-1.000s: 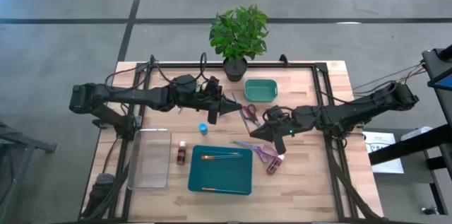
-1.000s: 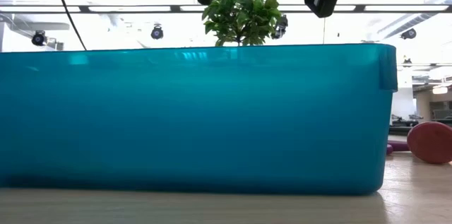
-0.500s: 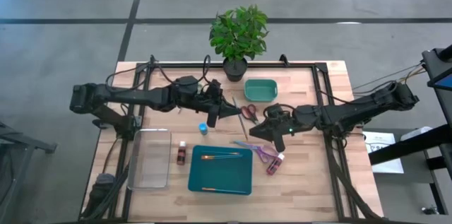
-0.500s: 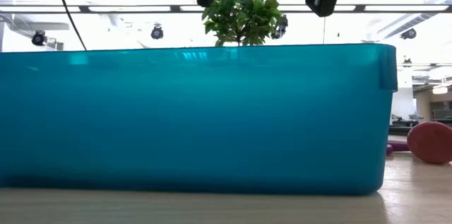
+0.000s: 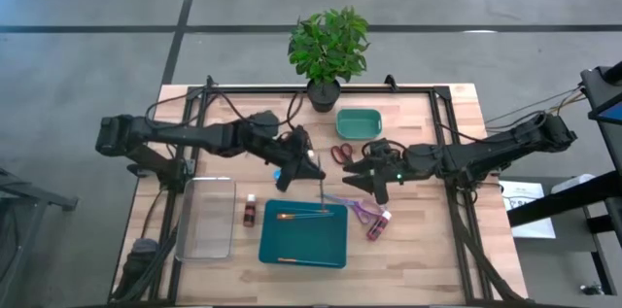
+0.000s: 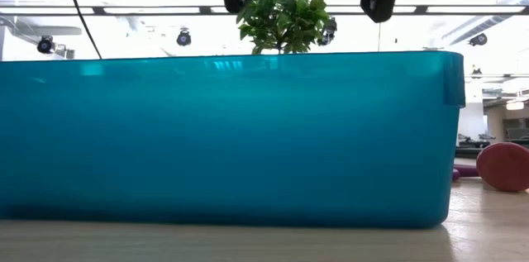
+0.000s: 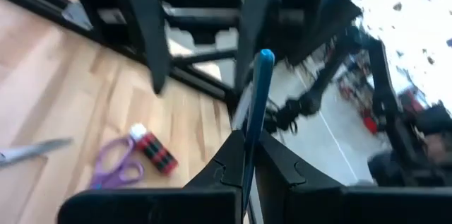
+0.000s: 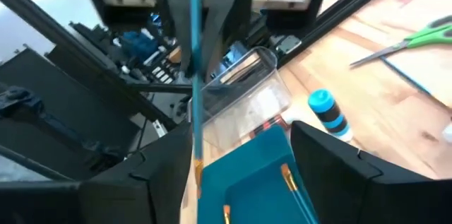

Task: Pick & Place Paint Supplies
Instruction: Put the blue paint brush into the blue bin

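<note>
My left gripper [image 5: 309, 160] is shut on a thin blue brush [image 5: 322, 187], held over the far edge of the teal tray [image 5: 301, 248]. The same brush [image 8: 194, 75] hangs in front of my right gripper [image 5: 362, 180], which stands open to its right and touches nothing. Two blue-handled brushes [image 5: 301, 214] lie in the tray. A blue bottle [image 5: 279, 177], a dark red bottle [image 5: 250, 213] and a pinkish bottle [image 5: 377, 225] lie on the table beside the tray. My left gripper pinches the blue brush's handle [image 7: 246, 155] between its two fingers. The fingers come from above, slanting down, and the brush runs crosswise to them. It hangs below the fingers, clear of the table, its bristle end [image 7: 265, 56] lowest.
Purple scissors [image 5: 355, 208] lie right of the tray and red scissors [image 5: 342, 155] lie farther back. A small green bin [image 5: 358, 123] and a potted plant [image 5: 328, 51] stand at the far edge. A clear container [image 5: 206, 216] sits left of the tray.
My left gripper has gone toward the table's near edge with the blue brush, which now hangs over the tray's far edge. My right gripper has opened and stayed about where it was.
</note>
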`<state>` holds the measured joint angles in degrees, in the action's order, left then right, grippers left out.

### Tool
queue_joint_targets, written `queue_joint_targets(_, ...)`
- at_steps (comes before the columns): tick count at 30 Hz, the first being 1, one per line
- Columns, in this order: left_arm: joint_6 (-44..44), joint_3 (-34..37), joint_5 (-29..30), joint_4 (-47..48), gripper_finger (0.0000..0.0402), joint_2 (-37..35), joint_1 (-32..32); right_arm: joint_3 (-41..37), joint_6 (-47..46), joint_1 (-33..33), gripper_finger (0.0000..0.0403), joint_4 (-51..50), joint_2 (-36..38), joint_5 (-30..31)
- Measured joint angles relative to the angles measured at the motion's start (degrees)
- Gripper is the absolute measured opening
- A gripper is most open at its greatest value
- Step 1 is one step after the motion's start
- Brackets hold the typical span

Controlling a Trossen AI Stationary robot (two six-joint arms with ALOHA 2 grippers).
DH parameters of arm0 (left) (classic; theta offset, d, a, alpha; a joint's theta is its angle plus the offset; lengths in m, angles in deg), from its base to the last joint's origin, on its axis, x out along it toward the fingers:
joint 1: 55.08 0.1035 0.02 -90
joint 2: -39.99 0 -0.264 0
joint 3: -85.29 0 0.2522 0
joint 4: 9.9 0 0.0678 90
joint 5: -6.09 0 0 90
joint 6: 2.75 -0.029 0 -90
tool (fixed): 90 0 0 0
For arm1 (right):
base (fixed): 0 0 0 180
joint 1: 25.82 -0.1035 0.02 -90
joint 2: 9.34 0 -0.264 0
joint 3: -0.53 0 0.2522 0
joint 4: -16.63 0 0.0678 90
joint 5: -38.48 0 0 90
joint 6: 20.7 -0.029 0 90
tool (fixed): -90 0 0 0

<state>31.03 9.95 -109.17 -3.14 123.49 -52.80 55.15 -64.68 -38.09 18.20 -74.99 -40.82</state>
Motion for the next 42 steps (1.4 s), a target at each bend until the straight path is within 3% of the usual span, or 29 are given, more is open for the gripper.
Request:
queue_joint_targets(9,-7.9,-0.1,-0.7,9.2,0.0014,-0.8,-5.9,0.0,-5.0,0.1,0.0238,-3.1,0.0,1.2)
queue_joint_targets(16,-11.8,-5.8,7.9,26.2,0.0014,-0.6,-11.5,0.2,-5.6,-0.2,0.0238,-3.0,0.3,0.4)
queue_joint_targets(21,-10.2,-10.7,13.0,33.3,0.0014,1.9,-15.0,0.3,-5.5,-0.2,0.0238,-3.2,0.9,-5.5)
queue_joint_targets(27,-9.6,-18.8,18.3,43.2,0.0014,10.9,-18.8,1.0,-4.5,-0.5,0.0238,-12.2,3.0,-12.3)
queue_joint_targets(34,-11.1,-28.7,19.6,55.5,0.0014,23.2,-20.6,1.1,-5.9,-1.6,0.0238,-24.2,8.6,-12.5)
queue_joint_targets(42,-14.3,-32.9,20.0,63.5,0.0014,28.6,-20.6,1.0,-6.5,-3.2,0.0238,-32.9,14.9,-9.7)
